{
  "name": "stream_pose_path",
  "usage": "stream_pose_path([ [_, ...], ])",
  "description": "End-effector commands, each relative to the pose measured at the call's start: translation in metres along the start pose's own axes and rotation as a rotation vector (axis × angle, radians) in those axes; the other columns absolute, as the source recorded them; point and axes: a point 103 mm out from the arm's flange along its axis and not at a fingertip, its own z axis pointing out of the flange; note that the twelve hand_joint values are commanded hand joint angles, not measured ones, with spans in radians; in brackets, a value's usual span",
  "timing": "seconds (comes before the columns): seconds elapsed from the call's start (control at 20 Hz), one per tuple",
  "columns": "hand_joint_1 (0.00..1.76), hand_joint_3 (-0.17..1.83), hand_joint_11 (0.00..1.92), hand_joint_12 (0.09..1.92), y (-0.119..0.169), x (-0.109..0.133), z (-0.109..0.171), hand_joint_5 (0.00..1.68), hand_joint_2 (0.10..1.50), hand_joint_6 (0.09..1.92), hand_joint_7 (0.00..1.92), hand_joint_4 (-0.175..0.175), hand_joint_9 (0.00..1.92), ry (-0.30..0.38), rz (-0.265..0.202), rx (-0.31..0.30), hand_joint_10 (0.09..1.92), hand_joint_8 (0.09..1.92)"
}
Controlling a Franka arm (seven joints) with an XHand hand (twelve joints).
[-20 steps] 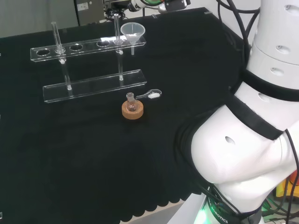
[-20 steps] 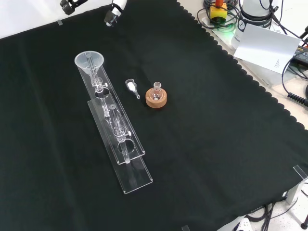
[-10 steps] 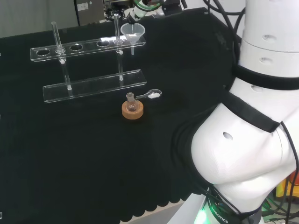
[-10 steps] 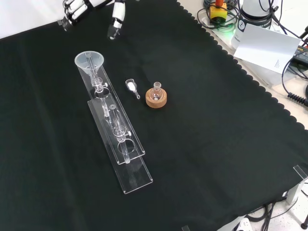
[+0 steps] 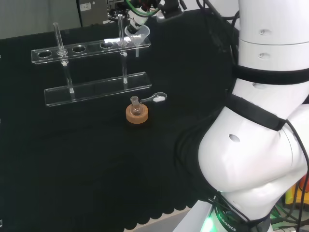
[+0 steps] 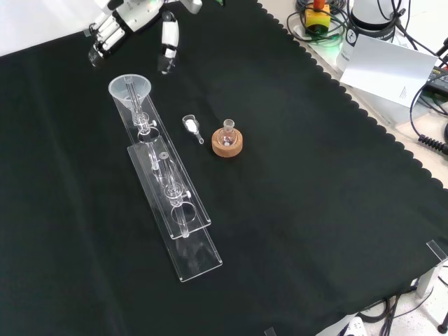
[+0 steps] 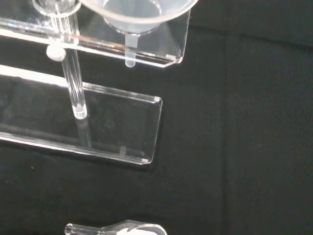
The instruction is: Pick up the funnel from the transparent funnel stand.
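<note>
Sitting upright in the clear stand [image 6: 168,203], a translucent funnel [image 6: 130,89].

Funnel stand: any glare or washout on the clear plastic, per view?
Head view: funnel stand edges catch light, otherwise clean. Front view: it reads well on the black cloth. Wrist view: bright streaks along its edges, and the funnel looks pale and soft.

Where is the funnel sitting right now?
In the front view the funnel sits in the upper end of the clear stand, just below the hand.
</note>
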Motion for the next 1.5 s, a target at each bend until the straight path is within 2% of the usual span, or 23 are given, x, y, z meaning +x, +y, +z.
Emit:
stream_pose_path([
  [0.05, 0.51, 0.22, 0.17, 1.39, 0.009, 0.006, 0.008, 0.00, 0.74, 0.09, 0.00, 0.007, 0.17, -0.057, 0.005, 0.042, 0.74, 0.39],
  [0.3, 0.51, 0.21, 0.30, 1.36, 0.014, 0.005, 0.010, 0.00, 0.73, 0.09, 0.00, 0.016, 0.17, -0.081, 0.014, 0.047, 0.77, 0.38],
  [0.8, 0.46, 0.18, 0.24, 1.37, 0.023, -0.001, 0.013, 0.00, 0.73, 0.09, 0.00, 0.019, 0.03, -0.098, 0.015, 0.055, 0.80, 0.11],
  [1.15, 0.45, 0.18, 0.26, 1.38, 0.029, -0.004, 0.028, 0.00, 0.73, 0.09, 0.01, 0.015, 0.05, -0.095, 0.003, 0.063, 0.82, 0.11],
  [1.5, 0.46, 0.15, 0.27, 1.37, 0.037, -0.001, 0.035, 0.00, 0.74, 0.09, 0.00, 0.006, 0.11, -0.111, -0.011, 0.070, 0.80, 0.21],
])
